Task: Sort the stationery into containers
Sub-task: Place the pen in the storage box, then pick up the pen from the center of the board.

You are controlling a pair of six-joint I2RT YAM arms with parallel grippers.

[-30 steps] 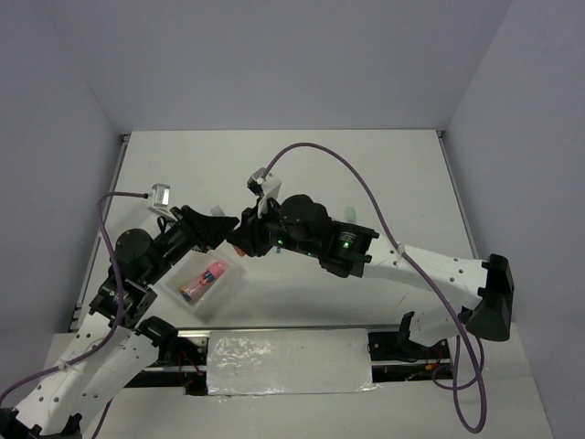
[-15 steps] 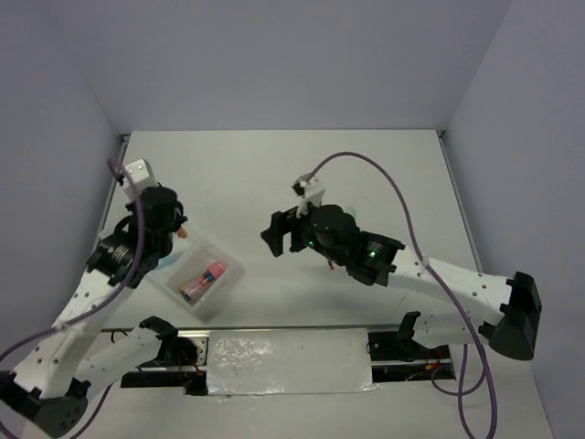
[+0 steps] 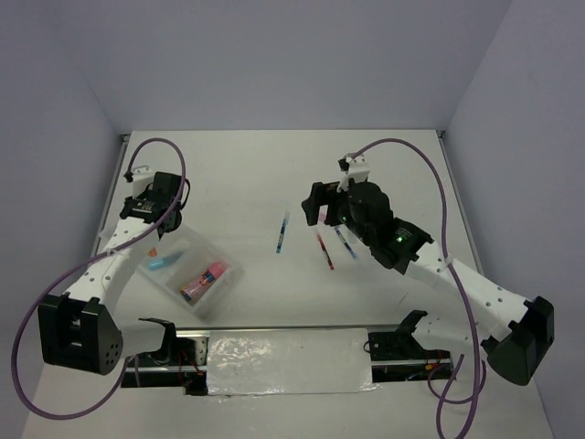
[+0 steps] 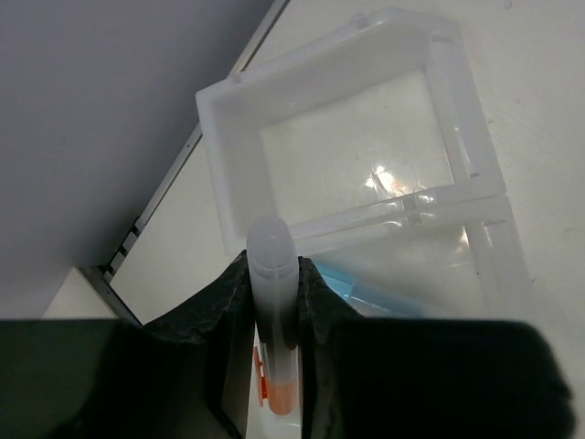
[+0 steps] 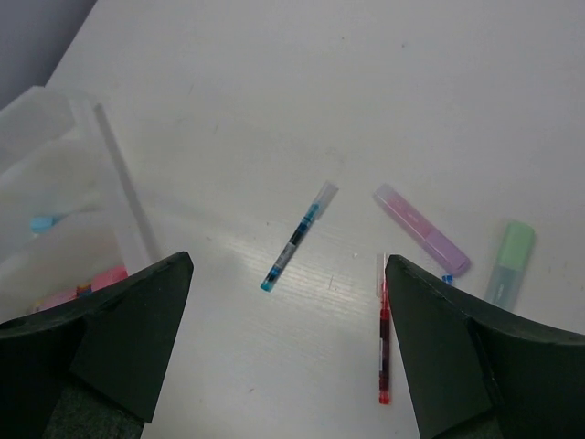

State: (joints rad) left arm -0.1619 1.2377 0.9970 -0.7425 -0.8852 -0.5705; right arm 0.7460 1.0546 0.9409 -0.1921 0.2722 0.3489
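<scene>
White tabletop (image 3: 228,174), blue pen (image 3: 281,233) apart from tray (image 3: 187,245)

— What surrounds the white worktop (image 3: 228,174)?
— Plain pale lilac-grey walls: a back wall (image 3: 283,64), a left wall (image 3: 46,137) and a right wall (image 3: 521,137).
— And the near edge?
— A crinkled silvery sheet (image 3: 288,361) lies at its middle. The light is soft and even.

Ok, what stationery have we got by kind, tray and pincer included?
Highlighters: 4 (blue highlighter, orange highlighter in the left pincer, purple highlighter, green highlighter)
Thin pens: 3 (two blue pens, red pen)
Fat pink tube: 1
Total: 8
A blue tip beside the purple highlighter belongs to the second blue pen.
</scene>
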